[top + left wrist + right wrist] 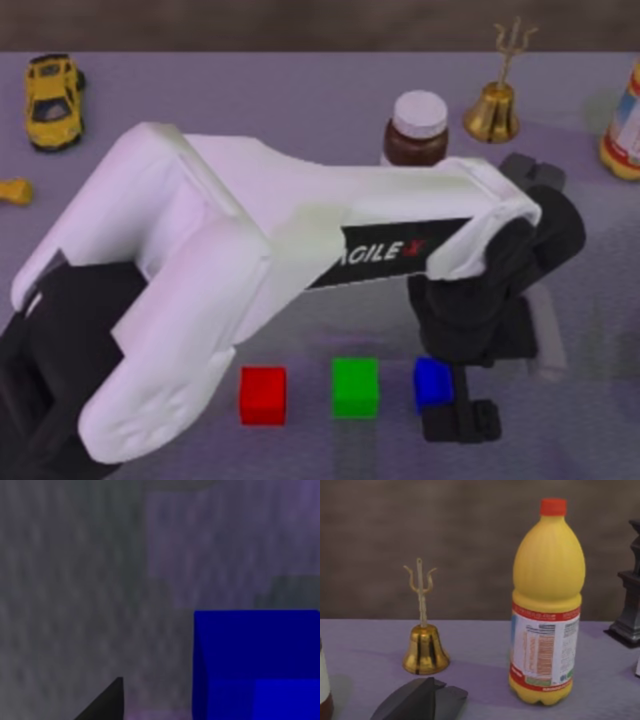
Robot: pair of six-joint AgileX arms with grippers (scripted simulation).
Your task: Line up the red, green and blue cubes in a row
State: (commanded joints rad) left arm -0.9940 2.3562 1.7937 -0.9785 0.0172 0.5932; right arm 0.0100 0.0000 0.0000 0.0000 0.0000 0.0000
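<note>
The blue cube (431,383) sits on the worktop (300,90) at the right end of a row, the green cube (355,386) beside it and the red cube (263,394) beyond that — all three apart, roughly evenly spaced, near the front edge. They are plain matte cubes of equal size, faces square to one another.

The left pincer (455,400) is low at the blue cube, partly over its right side; whether its fingers are spread or pinching the cube I cannot tell. The left wrist view shows the cube's face close by and one dark finger (105,705) clear of it.

The row looks essentially set, so the step in hand is likely letting go. Done well, that means rising straight up without nudging the cube.

The right arm is parked, facing a brass bell (424,650) and yellow bottle (547,600).
</note>
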